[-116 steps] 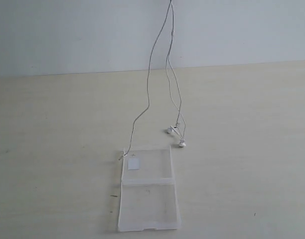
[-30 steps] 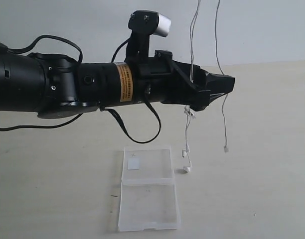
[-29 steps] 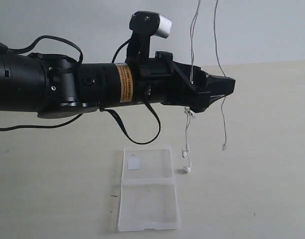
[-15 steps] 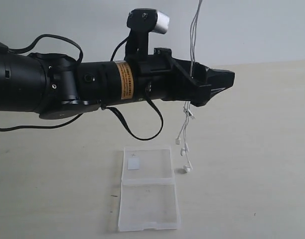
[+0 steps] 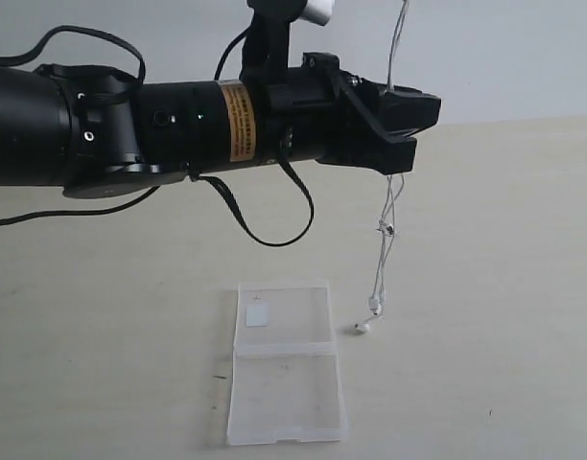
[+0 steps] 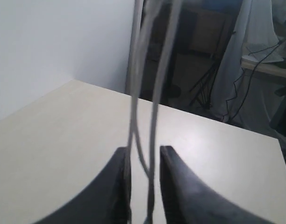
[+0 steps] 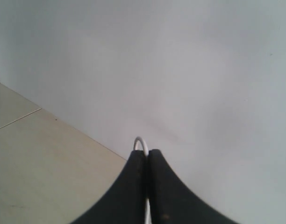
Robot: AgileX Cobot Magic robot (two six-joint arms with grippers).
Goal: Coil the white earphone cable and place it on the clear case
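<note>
The white earphone cable hangs in a bundle from above the exterior view, passes the left gripper and ends in the earbuds just above or on the table, right of the clear case. The case lies open and flat, with its white label on the far half. In the left wrist view the cable strands run between the parted fingers of the left gripper, which is open. My right gripper is shut on a loop of cable; it is out of the exterior view.
The black left arm spans the exterior view at mid height above the pale table. A grey wall stands behind the table. Dark stands and cloth lie beyond the table's edge in the left wrist view.
The left arm has come down and its gripper now stands around the cable. The separate strands have gathered into one bundle, and the earbuds have swung slightly right.
</note>
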